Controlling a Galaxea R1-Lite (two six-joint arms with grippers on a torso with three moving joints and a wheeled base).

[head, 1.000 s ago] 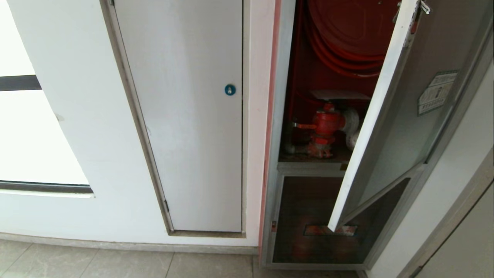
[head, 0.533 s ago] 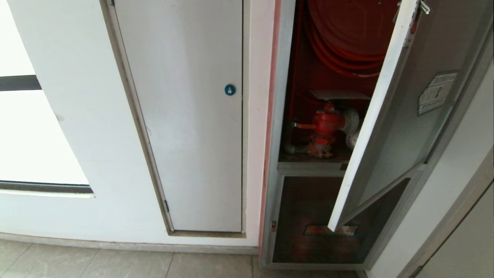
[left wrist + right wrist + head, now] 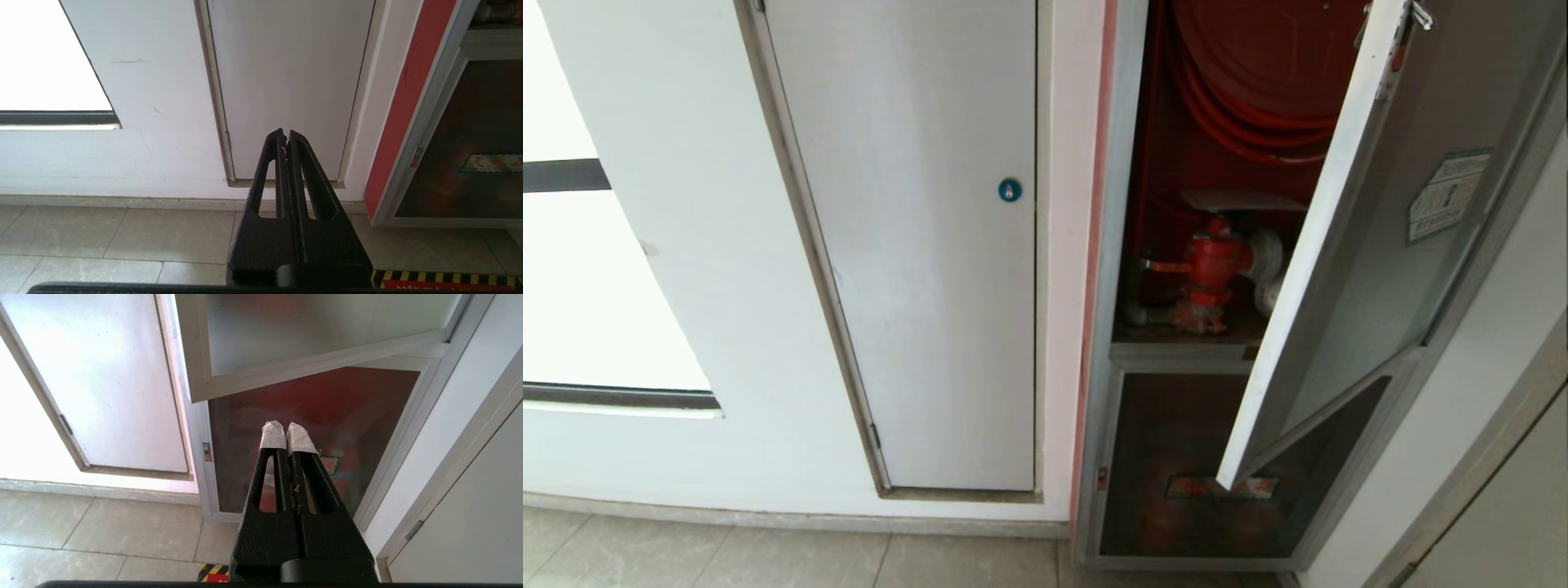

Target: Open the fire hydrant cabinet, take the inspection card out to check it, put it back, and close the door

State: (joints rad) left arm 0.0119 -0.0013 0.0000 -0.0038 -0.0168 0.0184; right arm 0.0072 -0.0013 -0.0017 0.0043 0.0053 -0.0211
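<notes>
Fire hydrant cabinet point(image 3: 1107, 245) open; inspection card point(image 3: 1240, 200) atop valve point(image 3: 1211, 261)

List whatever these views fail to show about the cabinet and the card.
- Inspection card, head view: seen edge-on above the red valve; its print is unreadable.
- Hose reel, head view: top cut off by the frame, right side hidden behind the open door.
- Door sticker, head view: text too small.

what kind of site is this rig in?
Likely a building corridor or lobby: a wall-recessed fire hydrant cabinet with a red hose reel and valve, a white service door, and a tiled floor.
</notes>
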